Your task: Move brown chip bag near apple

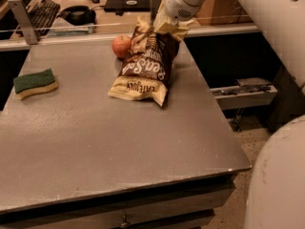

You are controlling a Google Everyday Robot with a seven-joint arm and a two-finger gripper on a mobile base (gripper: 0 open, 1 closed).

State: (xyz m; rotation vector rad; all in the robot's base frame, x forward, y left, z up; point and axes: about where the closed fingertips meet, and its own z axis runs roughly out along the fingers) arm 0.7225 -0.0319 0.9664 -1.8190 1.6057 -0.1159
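Gripping the raised far end of a large, crinkly brown chip bag (145,68), the pale two-finger gripper (167,26) hangs over the far side of the table, right of centre, its fingers pinched on the bag's pale yellow upper edge.

Camera view, items:
- Brown chip bag: tilted, with the far end lifted in the gripper. The near end, pale yellow with dark print, rests on the flat grey metal table (109,142). White script lettering shows across the dark front.
- Small round red-orange apple (121,46): on the table just left of the bag's upper part, right beside it. Whether they touch cannot be told.
- Green-and-yellow rectangular sponge (35,83): near the left edge of the table, well apart from bag and apple.
- White robot arm (183,1): comes in from the upper right, down to the gripper.
- Black keyboard (43,11): on the desk beyond the table, far left.
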